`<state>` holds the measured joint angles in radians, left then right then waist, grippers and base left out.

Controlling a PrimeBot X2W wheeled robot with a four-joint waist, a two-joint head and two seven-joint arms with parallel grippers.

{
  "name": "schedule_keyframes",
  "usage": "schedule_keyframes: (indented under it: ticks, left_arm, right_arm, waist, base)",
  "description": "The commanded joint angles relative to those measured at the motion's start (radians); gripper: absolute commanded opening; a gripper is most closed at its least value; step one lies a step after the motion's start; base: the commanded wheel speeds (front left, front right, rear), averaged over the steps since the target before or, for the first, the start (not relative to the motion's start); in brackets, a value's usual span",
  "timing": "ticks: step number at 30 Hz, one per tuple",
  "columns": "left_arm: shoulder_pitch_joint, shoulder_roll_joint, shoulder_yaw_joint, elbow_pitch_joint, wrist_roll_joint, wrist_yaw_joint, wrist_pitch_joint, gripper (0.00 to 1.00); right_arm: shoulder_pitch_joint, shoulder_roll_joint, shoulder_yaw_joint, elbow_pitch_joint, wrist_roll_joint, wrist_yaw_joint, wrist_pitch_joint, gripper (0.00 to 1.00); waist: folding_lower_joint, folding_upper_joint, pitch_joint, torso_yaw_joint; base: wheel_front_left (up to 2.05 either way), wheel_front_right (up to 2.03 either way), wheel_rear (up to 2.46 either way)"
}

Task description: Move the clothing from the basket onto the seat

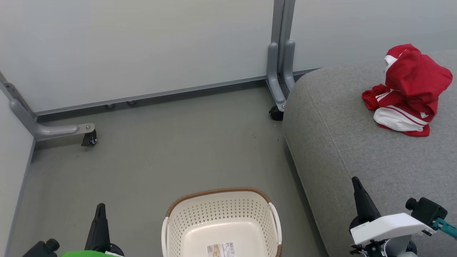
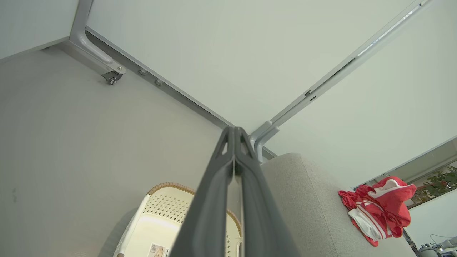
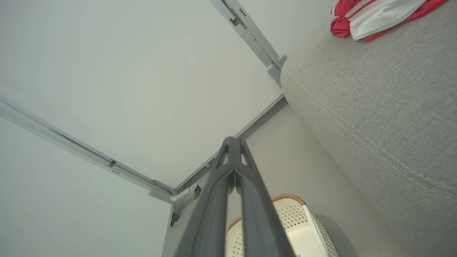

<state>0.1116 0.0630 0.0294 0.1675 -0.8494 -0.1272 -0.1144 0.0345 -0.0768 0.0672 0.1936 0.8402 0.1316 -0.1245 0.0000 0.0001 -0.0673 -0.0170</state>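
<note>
Head view: left gripper point(image 1: 101, 206) and right gripper point(image 1: 355, 181) sit nearest, both with fingers pressed together, holding nothing. Basket point(image 1: 217, 191) is between them; the part in frame has just a label point(image 1: 221, 248). Its near end is cut off, so a missed garment can't be ruled out. Seat point(image 1: 357, 150) is right, with the clothing point(image 1: 410, 89) heaped far on it, well off the edge. Risks: calling it done unchecked, or a right-arm sweep snagging the loose heap.

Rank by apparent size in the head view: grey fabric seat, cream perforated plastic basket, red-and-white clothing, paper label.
1. Grey fabric seat
2. Cream perforated plastic basket (nearer, cropped)
3. Red-and-white clothing (farther; close call)
4. Paper label
</note>
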Motion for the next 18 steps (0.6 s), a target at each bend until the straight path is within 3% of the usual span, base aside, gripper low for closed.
schedule_keyframes:
  ticks: [1, 18]
  left_arm:
    - [-0.034, 0.012, 0.005, -0.008, -0.034, -0.002, 0.006, 0.00]
    - [-0.087, 0.014, 0.017, 0.013, -0.241, -0.003, 0.058, 0.00]
  right_arm:
    - [-0.027, -0.006, -0.008, -0.007, 0.035, -0.001, 0.007, 0.00]
    - [-0.060, -0.010, -0.040, 0.007, 0.247, -0.001, 0.057, 0.00]
  waist:
    - [0.0000, -0.0001, 0.001, 0.000]
    - [0.0000, -0.0001, 0.015, 0.004]
  base:
    - [0.00, 0.00, 0.00]
    - [0.00, 0.00, 0.00]
